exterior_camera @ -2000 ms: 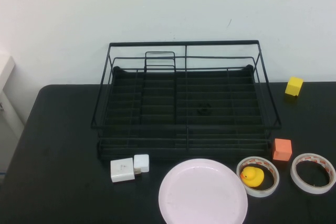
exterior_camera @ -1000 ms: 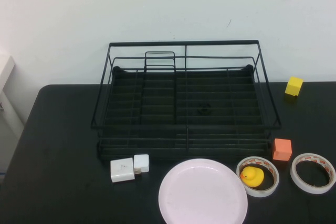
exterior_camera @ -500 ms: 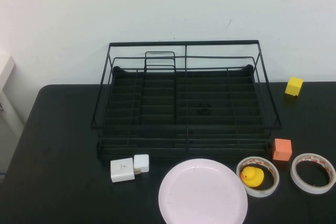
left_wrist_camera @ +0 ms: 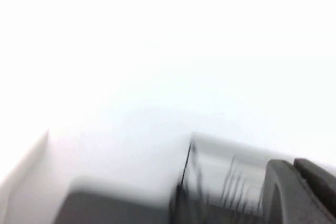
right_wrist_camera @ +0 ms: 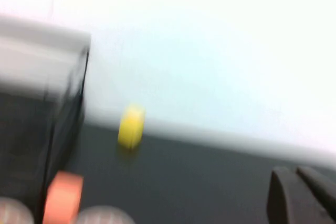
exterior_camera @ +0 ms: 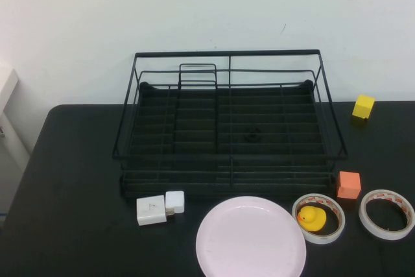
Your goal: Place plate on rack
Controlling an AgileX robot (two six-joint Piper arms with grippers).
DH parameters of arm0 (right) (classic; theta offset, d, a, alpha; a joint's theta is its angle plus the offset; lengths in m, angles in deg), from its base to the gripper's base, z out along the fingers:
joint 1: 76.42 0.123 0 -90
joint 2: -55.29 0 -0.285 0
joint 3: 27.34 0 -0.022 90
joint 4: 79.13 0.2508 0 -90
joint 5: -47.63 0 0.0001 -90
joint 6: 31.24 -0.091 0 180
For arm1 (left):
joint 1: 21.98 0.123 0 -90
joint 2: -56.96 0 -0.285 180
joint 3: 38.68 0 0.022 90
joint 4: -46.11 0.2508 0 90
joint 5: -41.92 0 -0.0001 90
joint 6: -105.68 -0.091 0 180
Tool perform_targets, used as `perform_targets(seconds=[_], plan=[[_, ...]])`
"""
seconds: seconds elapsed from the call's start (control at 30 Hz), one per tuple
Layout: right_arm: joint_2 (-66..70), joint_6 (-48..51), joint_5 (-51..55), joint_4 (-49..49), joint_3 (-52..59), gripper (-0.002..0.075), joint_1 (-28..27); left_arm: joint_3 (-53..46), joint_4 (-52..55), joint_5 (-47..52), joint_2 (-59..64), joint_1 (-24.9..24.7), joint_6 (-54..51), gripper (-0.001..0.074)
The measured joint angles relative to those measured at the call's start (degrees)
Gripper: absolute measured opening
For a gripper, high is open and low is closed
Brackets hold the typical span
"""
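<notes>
The pale pink plate (exterior_camera: 251, 238) lies flat on the black table, at its near edge just in front of the rack. The black wire rack (exterior_camera: 227, 53) stands in the middle of the table, with nothing in it and a small wire loop holder at its back left. Neither arm appears in the high view. My left gripper (left_wrist_camera: 293, 163) shows only in the left wrist view, shut and holding nothing, with the blurred rack (left_wrist_camera: 210, 195) beyond it. My right gripper (right_wrist_camera: 295, 171) is likewise shut on nothing, away from the rack's right end (right_wrist_camera: 63, 103).
Two white charger blocks (exterior_camera: 159, 207) sit left of the plate. To its right, a tape ring (exterior_camera: 319, 238) encircles a yellow duck (exterior_camera: 312, 217), and a second tape ring (exterior_camera: 386, 234) lies further right. An orange cube (exterior_camera: 348, 185) and a yellow cube (exterior_camera: 363, 106) stand right of the rack.
</notes>
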Motion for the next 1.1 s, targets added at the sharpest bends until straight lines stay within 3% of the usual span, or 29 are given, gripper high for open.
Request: perform_targets(seconds=[0.33,0.63,0.77,0.93,1.1], plan=[[0.0,-5.66,-30.29,-0.1,0.0,-0.0002,0.0,0.0,0.24,-21.09,0.0,0.0,-1.14,-0.0003],[0.0,-12.07,-38.37,-0.1,0.0,-0.0002,0.0,0.0,0.36,-24.39,-0.09,0.0,3.09,-0.0003],[0.0,-12.21,-36.0,-0.1,-1.02,-0.0002,0.0,1.66,0.36,-18.51,-0.09,0.0,3.06,-0.0003],[0.0,-12.34,-18.07,-0.57,-10.86,-0.0002,0.0,14.63,-3.1,1.37,0.32,0.0,3.06,-0.0003],[3.99,-11.52,-6.87,-5.09,-17.46,-0.0002,0.0,24.22,-1.9,11.26,6.67,0.0,0.8,-0.0003]])
